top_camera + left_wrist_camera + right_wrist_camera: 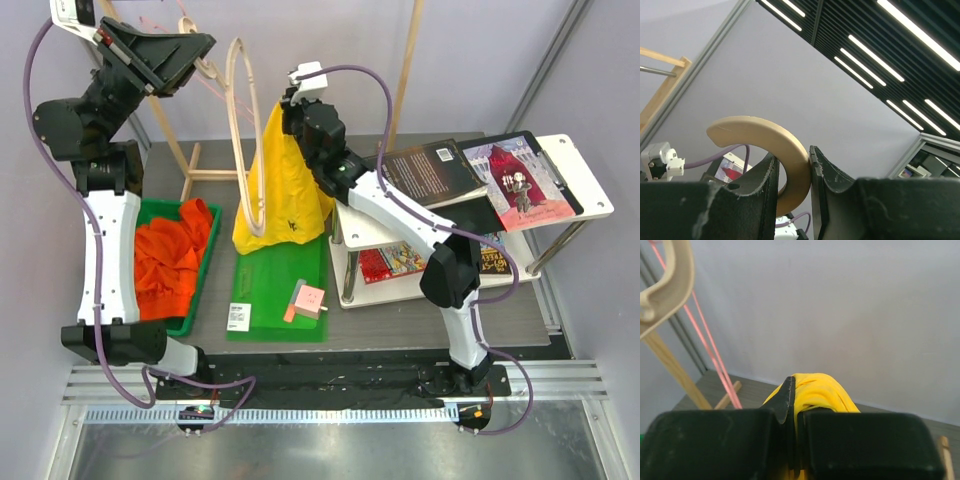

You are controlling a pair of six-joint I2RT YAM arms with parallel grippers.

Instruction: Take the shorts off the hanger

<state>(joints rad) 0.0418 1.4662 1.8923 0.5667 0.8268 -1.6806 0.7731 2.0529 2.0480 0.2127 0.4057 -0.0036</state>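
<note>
Fingers (785, 399) are being used nowhere near the orange shorts (168, 250), heaped nearest in the green bin (207, 272) on the worktop (400, 325). Beyond, the yellow shorts (282, 190) are being pinched at their peak by the clenched right gripper (290, 108), hem draped on a green board (270, 290). Farthest, the hanger (797, 162) is being clamped by the left gripper (195, 60). Soft, light cloth; a bunched fold is judged the surest hold.

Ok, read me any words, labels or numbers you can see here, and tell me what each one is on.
Nothing reads word for word.
Dark book: white print and a code square, too small.
Red-covered book: title line blurred.
White sticker on the green board: print too small.
Yellow shorts: small dark mark, unreadable.
Lower-shelf books: covers blurred.
Wooden hanger: no print.
</note>
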